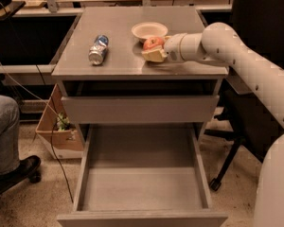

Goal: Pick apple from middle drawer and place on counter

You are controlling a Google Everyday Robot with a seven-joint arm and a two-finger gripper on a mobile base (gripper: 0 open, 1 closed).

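The apple [153, 42], small and red-orange, is between the pale fingers of my gripper [154, 49], just in front of the bowl. It is low over the grey counter [118, 65], at or just above its surface. The white arm reaches in from the right. The middle drawer [142, 188] is pulled far out below, and its flat grey floor holds nothing.
A white bowl [149, 30] stands on the counter behind the apple. A crushed silver-blue can [98, 49] lies at the counter's left. The shallower upper drawer [139, 109] is slightly open. A cardboard box [57, 134] and a person's leg [4, 136] are at the left, a chair base [227, 169] at the right.
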